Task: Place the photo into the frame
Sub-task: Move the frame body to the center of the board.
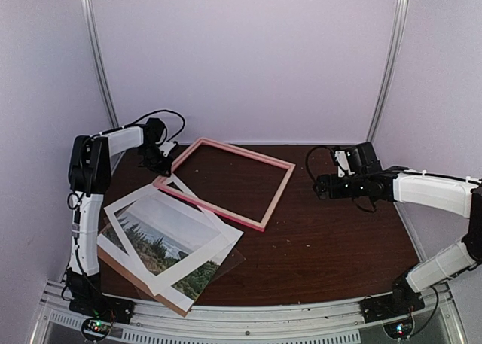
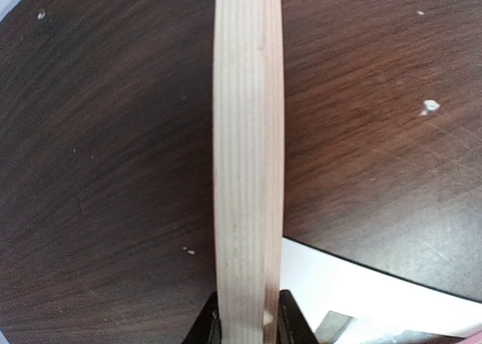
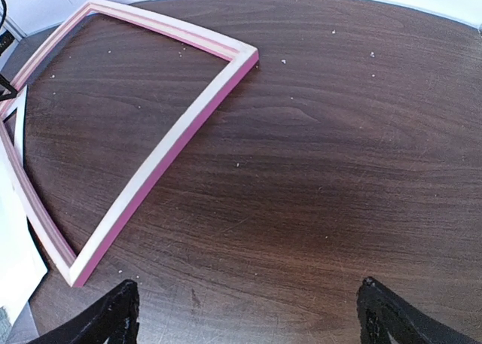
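**Left claw on frame rail; photo outside frame**

You have the left gripper (image 1: 164, 162) on the frame's (image 1: 276, 196) left rail, close to the near-left corner. In the left wrist view its fingers (image 2: 291, 326) press both sides of the pale wood rail, so it is closed on the frame.

Frame opening: mostly bare dark table (image 1: 331, 238). A sliver of the white mat (image 1: 215, 235) shows at the left corner, where the frame overlaps it.

The photo (image 1: 162, 240) lies just near-left of the frame, under the mat and visible through its window. Both sit on the brown backing board (image 1: 128, 267).

Your right gripper (image 1: 322, 184) hovers right of the frame, well apart from it, jaws spread wide and holding nothing.
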You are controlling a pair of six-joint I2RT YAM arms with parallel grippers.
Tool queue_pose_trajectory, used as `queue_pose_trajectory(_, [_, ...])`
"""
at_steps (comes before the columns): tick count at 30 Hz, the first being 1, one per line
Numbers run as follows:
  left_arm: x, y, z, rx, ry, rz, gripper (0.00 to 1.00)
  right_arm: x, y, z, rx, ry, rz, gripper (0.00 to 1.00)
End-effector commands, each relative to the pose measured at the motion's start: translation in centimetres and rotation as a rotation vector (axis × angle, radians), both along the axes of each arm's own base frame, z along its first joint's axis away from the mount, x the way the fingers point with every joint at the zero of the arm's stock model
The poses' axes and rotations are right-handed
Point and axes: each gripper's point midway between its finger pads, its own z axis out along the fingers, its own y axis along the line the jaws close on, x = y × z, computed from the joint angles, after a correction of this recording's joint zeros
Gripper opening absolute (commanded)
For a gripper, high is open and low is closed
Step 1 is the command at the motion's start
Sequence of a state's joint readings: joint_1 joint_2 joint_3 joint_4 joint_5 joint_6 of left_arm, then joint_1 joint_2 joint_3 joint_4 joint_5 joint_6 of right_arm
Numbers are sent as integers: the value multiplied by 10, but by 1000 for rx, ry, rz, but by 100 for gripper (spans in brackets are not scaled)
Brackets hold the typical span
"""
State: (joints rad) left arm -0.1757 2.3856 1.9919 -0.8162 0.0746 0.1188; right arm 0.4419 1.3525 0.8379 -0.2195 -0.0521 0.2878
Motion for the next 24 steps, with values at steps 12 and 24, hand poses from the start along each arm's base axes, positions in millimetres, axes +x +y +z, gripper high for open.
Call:
queue_pose_trajectory(12, [-27, -114, 79, 19, -190, -469, 7, -2, -5, -8, -50, 34, -14, 100])
queue_pose_trajectory(24, [-52, -211, 68, 2, -225, -728, 3, 13, -2, -49, -218, 174, 62, 100])
